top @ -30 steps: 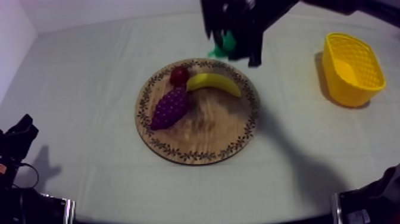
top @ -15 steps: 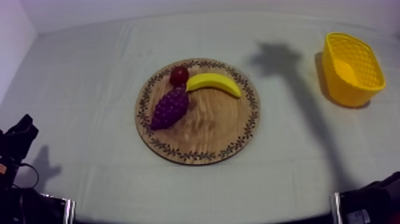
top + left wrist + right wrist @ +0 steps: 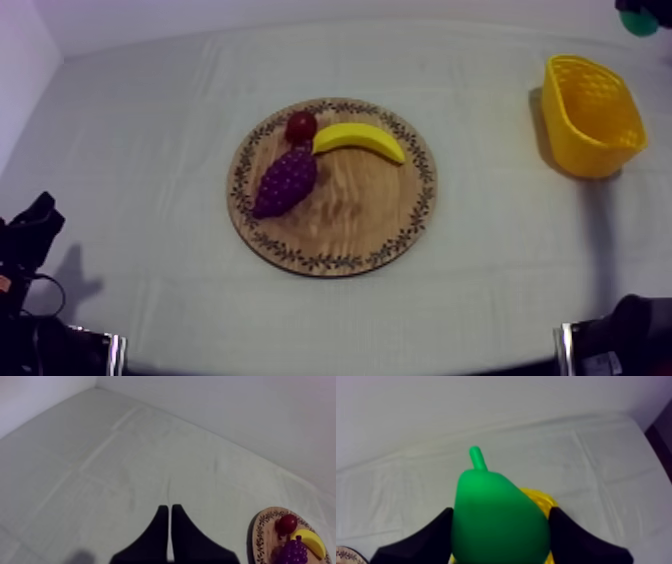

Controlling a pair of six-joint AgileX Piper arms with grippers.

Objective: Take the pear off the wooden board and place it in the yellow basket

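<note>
- Tool of the left arm (image 3: pixel 170 507): its two black fingers lie together as a narrow wedge, clamped on nothing, over the bare grey-white cloth of the tabletop (image 3: pixel 150 110). In the top view that arm sits parked at the lower left edge.
- Round wooden board with a patterned rim (image 3: pixel 355 215), centre of the top view: it carries a purple bunch of grapes (image 3: pixel 287 181), a small red fruit (image 3: pixel 300 127) and a yellow banana (image 3: pixel 360 140). None of the three has shifted over the last second, and the pear is already off it.
- Yellow latticed basket (image 3: pixel 590 150), right side of the top view: as far as I can tell, nothing lies in it yet.
- Tool of the right arm (image 3: pixel 501 512): its fingers are clamped on the flanks of the green toy pear (image 3: pixel 495 496), stalk pointing away. The basket's yellow shows just behind the fruit.
- Change: a second ago the right arm hung by the board's far rim with the pear. Now it reaches into the upper right corner of the top view, where the pear shows as a green patch beyond the basket. I judge the carry nearly done, with lowering and release remaining.
- Writing: no brand, label or lettering is readable anywhere; the board's rim bears only a leaf pattern.
</note>
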